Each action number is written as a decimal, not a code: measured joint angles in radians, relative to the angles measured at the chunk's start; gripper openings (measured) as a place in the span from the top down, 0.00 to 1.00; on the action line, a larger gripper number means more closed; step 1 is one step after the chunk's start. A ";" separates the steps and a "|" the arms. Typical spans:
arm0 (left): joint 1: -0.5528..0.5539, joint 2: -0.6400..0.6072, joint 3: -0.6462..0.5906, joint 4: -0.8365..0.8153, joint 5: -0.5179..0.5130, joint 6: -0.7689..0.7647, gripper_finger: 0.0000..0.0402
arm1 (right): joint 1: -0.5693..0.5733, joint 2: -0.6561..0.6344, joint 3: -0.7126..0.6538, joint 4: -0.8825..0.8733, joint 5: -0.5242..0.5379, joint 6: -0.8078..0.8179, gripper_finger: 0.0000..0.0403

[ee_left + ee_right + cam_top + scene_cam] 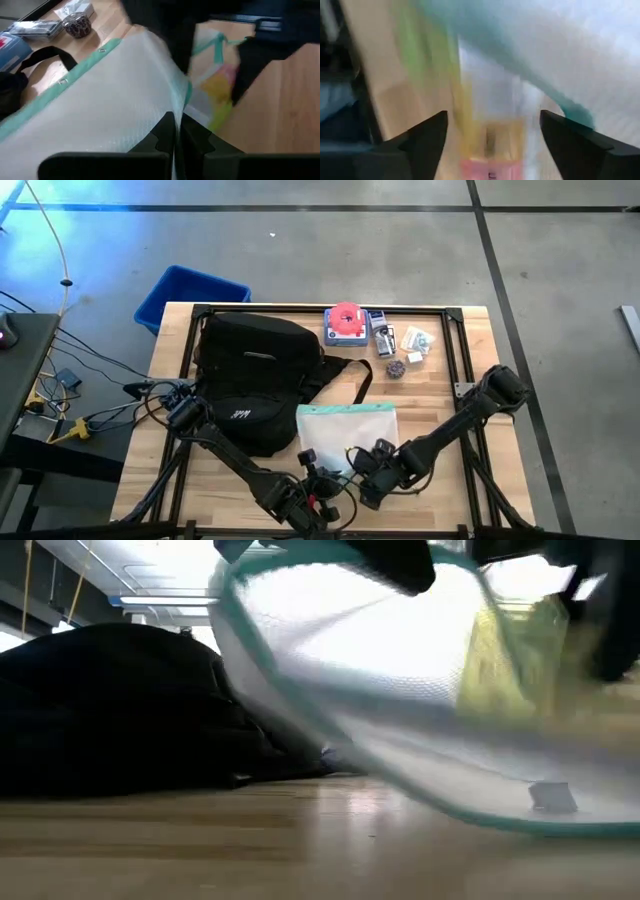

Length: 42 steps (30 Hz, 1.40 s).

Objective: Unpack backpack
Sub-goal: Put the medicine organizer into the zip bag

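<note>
The black backpack (250, 375) lies flat on the table's left half and fills the left of the low view (110, 710). Right of it is a white mesh pouch (347, 430) with teal trim. Its near end is raised (400, 660) and its far part rests on the table. Something yellow and pink shows through the mesh (220, 92). My left gripper (318, 480) is at the pouch's near edge, shut on it. My right gripper (368, 470) is open at the pouch's near right corner, and its fingers (427, 137) stand wide apart over the pouch's contents. My left gripper pinches the pouch's near edge (176, 117) between its two shut fingers (197, 140), coming from the table's near side. A thin layer of mesh runs between them. That end is lifted off the table, while the pouch's lower teal edge (520, 822) stays down on the wood.
Along the far edge sit a red round thing on a blue pack (345, 323), clear packets (415, 340) and a small jar (396, 368). The backpack's strap (350, 370) loops toward the pouch. A blue bin (190, 295) stands beyond the far left corner.
</note>
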 joint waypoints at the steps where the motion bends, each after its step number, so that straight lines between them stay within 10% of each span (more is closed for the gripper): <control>1: 0.000 0.000 0.000 0.000 0.000 0.000 1.00 | -0.002 0.001 0.000 0.000 0.015 0.006 0.20; 21: -0.001 0.000 0.000 -0.056 0.000 -0.026 1.00 | 0.209 0.002 0.326 -0.305 -0.033 -0.146 0.14; 38: -0.001 0.000 0.000 -0.057 0.000 -0.029 1.00 | 0.326 0.135 0.099 0.023 -0.215 0.097 0.20; 42: 0.000 0.000 0.000 -0.059 0.000 -0.028 1.00 | 0.268 0.166 0.100 -0.058 -0.013 0.062 0.20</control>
